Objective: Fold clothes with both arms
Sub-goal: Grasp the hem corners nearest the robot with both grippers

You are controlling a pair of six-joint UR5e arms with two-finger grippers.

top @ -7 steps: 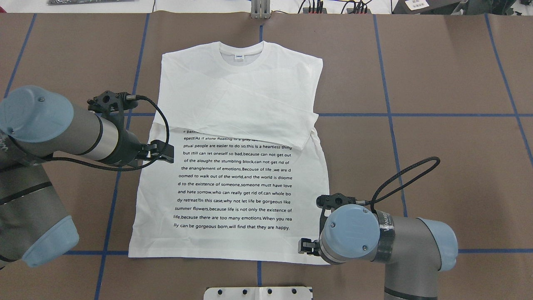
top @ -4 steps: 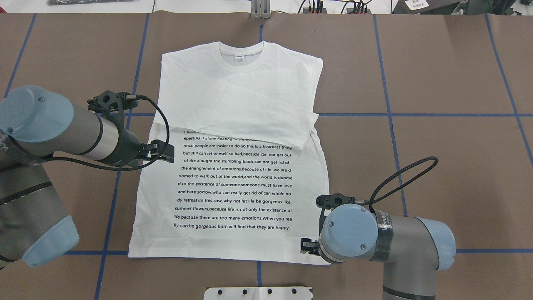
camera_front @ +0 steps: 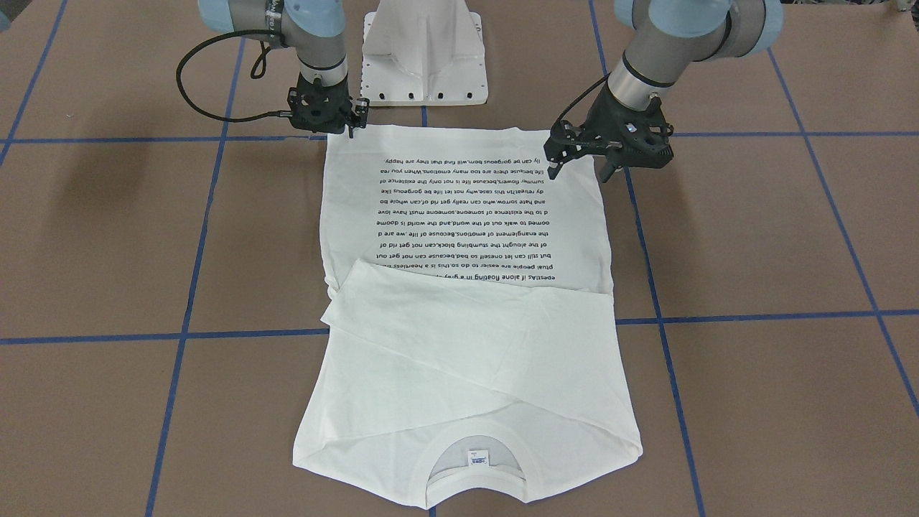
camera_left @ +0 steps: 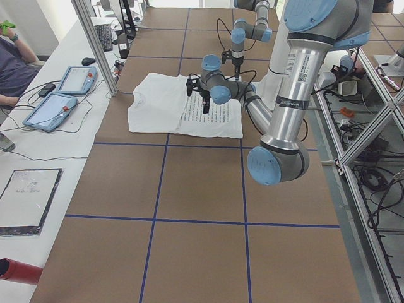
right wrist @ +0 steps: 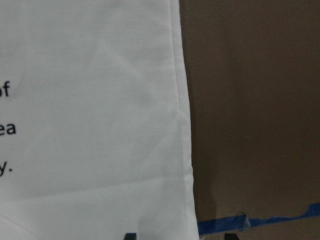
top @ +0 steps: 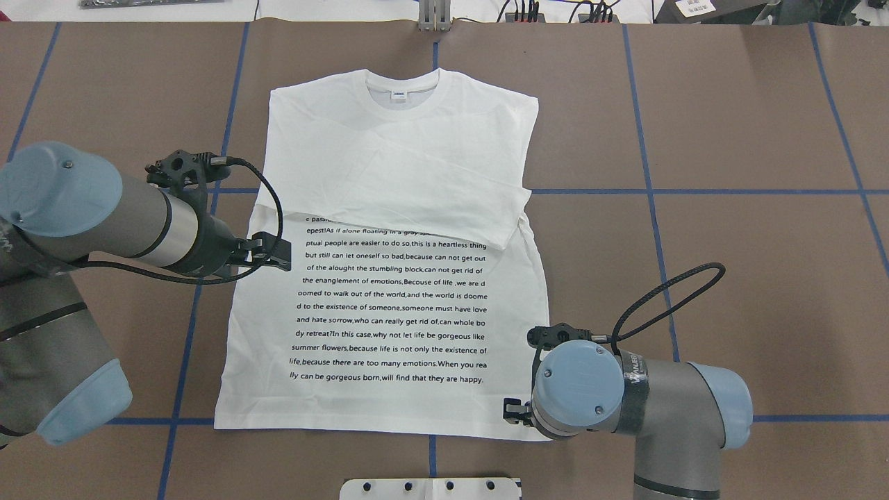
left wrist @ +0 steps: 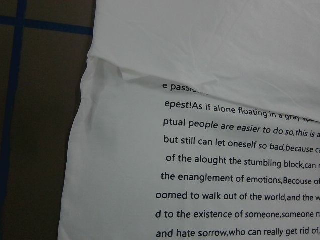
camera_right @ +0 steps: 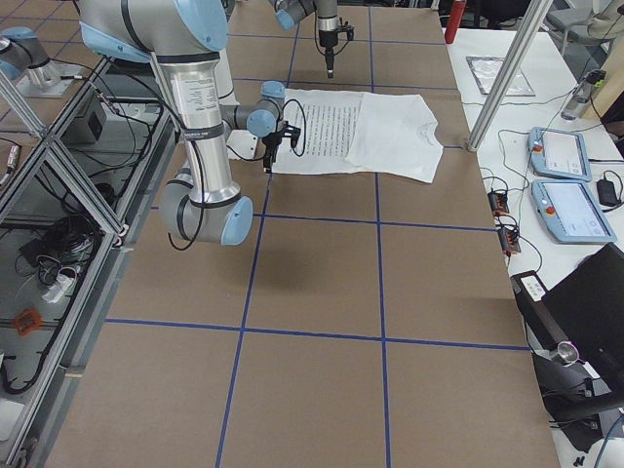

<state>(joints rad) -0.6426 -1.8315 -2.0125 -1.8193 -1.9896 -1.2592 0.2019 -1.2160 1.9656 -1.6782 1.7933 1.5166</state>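
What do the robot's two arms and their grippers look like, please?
Both the left arm and the right arm are silver-grey tubes with light-blue joint caps. The left gripper and right gripper are black and two-fingered. A black cable loops out from each wrist; a black band on the right arm carries white lettering.

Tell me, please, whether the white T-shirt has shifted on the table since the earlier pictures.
No. In the overhead view the T-shirt lies as before: its hem corner on the view's left still meets the blue tape line.
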